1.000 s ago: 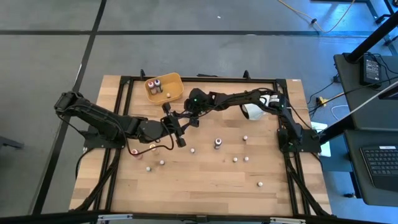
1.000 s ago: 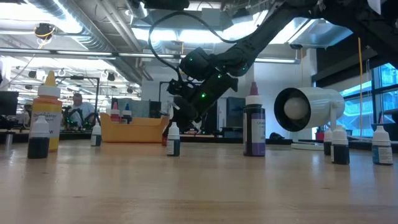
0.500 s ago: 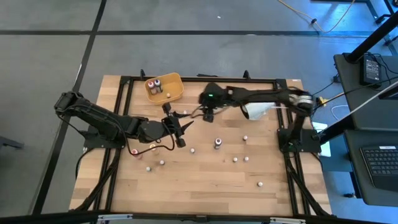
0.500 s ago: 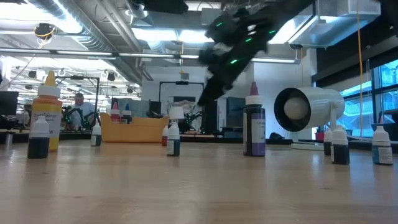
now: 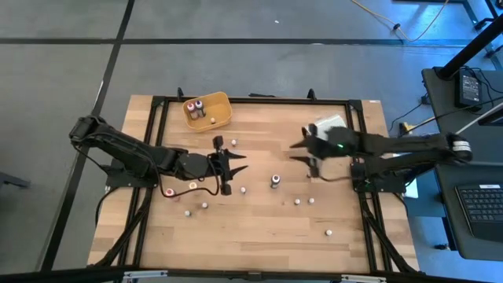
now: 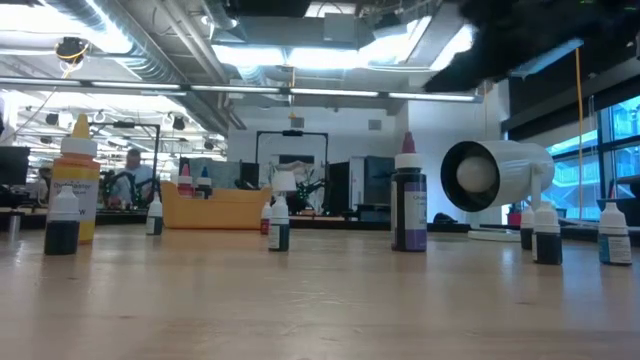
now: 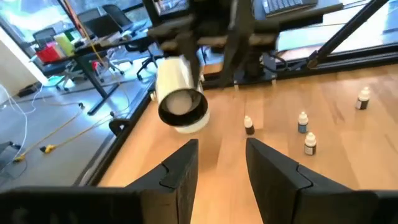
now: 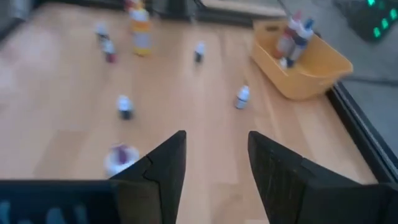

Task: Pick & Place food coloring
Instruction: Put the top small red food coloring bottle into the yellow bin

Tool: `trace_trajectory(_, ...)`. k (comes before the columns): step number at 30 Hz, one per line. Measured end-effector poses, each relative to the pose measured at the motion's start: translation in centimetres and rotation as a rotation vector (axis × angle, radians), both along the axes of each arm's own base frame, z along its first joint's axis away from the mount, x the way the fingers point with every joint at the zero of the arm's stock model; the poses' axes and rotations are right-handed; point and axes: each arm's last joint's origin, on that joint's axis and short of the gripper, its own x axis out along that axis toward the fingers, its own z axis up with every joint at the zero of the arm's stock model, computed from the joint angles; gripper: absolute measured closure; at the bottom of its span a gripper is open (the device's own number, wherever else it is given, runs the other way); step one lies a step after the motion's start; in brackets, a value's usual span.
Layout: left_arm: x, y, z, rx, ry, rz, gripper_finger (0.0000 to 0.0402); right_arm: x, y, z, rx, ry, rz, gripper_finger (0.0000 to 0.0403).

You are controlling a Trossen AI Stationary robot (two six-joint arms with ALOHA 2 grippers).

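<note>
Fingers of the right gripper (image 5: pixel 294 152) stand apart, holding nothing — line them squarely over one food coloring bottle (image 5: pixel 276 181) before descending.

High cam looks straight down on the whole table (image 5: pixel 259 228). Low cam sits at tabletop level, close to the bottles, facing the room behind. Each wrist cam looks forward past its own fingers along the tabletop. Both low and left wrist catch the white cylinder (image 6: pixel 495 175).
</note>
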Motion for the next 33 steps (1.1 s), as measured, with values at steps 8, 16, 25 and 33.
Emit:
trace_trajectory(8, 1.8, 2.8, -1.6, 0.022, 0.043, 0.105, 0.0272, -4.3, 1.1, -2.7, 0.059, -0.119, 0.020, 0.0228)
trace_trajectory(16, 2.8, 6.6, -2.7, -0.104, 0.041, 0.146, 0.0271, -4.6, 1.1, -4.3, 0.059, -0.256, 0.023, 0.0228)
trace_trajectory(25, 2.8, 8.8, -2.9, -0.199, 0.060, 0.037, 0.0226, -4.9, 1.3, -5.5, 0.159, -0.138, 0.030, 0.0228)
trace_trajectory(33, 2.8, 9.2, -3.0, -0.172, 0.081, 0.030, 0.0197, -5.1, 1.5, -6.0, 0.173, -0.084, 0.088, 0.0228)
